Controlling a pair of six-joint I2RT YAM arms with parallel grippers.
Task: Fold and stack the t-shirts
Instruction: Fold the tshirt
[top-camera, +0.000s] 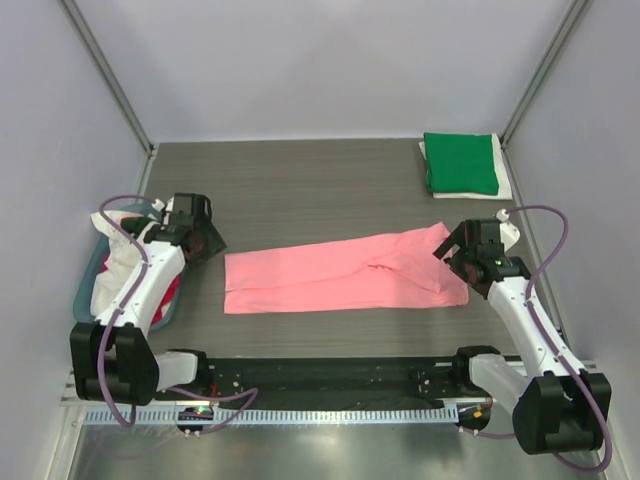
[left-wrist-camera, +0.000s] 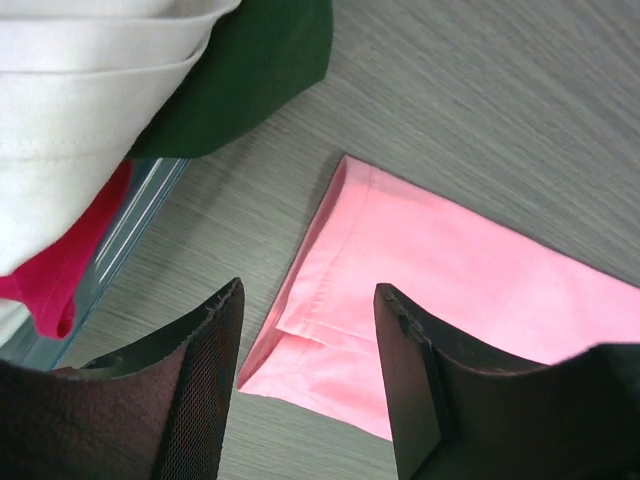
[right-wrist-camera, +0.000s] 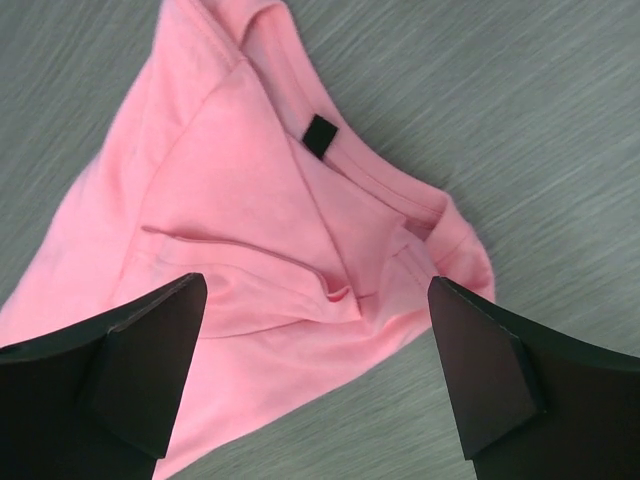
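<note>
So the salmon-pink t-shirt (top-camera: 340, 275) is lying across the middle of the table (top-camera: 300, 190) as one long strip, folded lengthwise, with the neck end on the right and the hem end on the left. The left gripper (top-camera: 212, 244) is hovering right over the hem corner. Its jaws are sitting about half open and aren't holding anything; the pink corner just shows in the gap between them. The right gripper (top-camera: 448, 250) is hanging above the collar end, where the dark neck label (right-wrist-camera: 320, 135) is facing up and the cloth is bunching into a few creases. Those jaws are spread wide and aren't gripping anything either. Crowding the left arm is a teal tub (top-camera: 88, 282) just beside the hem end, with a white shirt (top-camera: 118, 265) and a red shirt (top-camera: 170, 292) spilling over its rim, close to the left jaws but not touching the pink one. Well away in the far right corner, a folded green t-shirt (top-camera: 460, 163) is sitting on top of a folded white t-shirt (top-camera: 505, 186).
</note>
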